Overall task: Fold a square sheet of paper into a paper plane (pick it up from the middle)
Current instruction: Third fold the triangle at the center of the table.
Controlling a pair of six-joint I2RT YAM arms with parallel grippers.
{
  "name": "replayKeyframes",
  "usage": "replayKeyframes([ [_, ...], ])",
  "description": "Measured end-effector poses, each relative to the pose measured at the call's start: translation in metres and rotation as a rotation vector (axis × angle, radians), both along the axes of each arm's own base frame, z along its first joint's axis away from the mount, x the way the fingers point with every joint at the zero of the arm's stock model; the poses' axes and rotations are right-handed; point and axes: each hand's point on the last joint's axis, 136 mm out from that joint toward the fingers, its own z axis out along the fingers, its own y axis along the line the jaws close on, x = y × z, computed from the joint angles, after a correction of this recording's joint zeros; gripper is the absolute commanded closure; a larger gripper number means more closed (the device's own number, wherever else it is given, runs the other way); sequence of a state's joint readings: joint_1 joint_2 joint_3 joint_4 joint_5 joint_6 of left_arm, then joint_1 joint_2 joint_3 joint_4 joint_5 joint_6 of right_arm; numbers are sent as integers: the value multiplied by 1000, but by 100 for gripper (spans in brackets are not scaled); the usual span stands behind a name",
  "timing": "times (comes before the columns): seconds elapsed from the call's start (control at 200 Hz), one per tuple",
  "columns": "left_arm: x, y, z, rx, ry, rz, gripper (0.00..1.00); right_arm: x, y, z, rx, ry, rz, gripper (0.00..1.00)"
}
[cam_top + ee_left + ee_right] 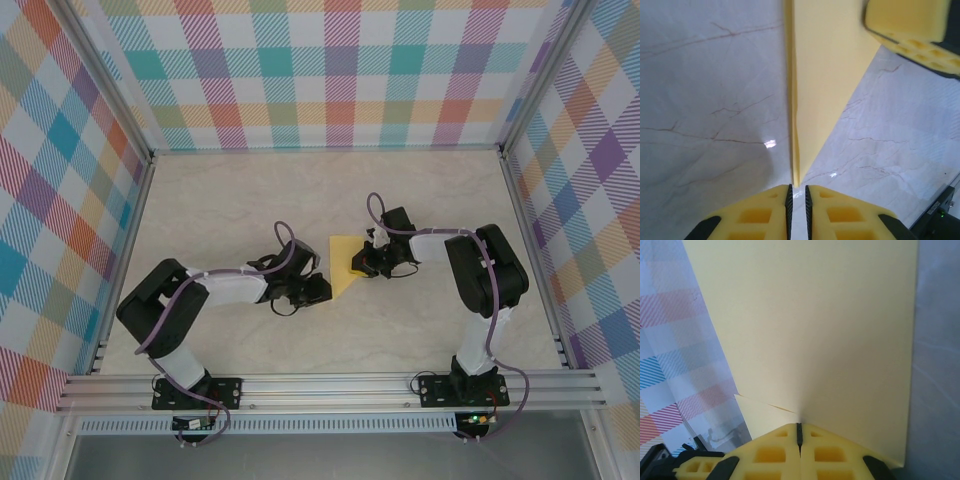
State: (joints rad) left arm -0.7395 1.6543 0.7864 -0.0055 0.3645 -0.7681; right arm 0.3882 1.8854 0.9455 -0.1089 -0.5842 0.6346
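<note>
Right jaws pinching yellow paper, left jaws at its tip

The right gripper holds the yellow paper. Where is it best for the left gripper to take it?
Probably the pointed tip of the yellow paper, entered from the near side by the left gripper: the layers narrow there and point straight at its finger gap.

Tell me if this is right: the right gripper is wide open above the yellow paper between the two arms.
Not quite: the right gripper is shut on the yellow paper, not wide open above it. The right wrist view shows it pinching the sheet's edge.
</note>
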Motion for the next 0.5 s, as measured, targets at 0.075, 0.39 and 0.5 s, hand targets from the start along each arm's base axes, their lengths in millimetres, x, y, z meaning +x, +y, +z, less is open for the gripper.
replayKeyframes([
  [0.075,5,-7,11,-20,-21,-7,81,0,0,0,0,0,0,96],
  [0.39,18,-49,17,-73,-38,-67,82,0,0,0,0,0,0,96],
  [0.5,15,-44,-7,-27,0,-58,84,0,0,0,-1,1,0,96],
])
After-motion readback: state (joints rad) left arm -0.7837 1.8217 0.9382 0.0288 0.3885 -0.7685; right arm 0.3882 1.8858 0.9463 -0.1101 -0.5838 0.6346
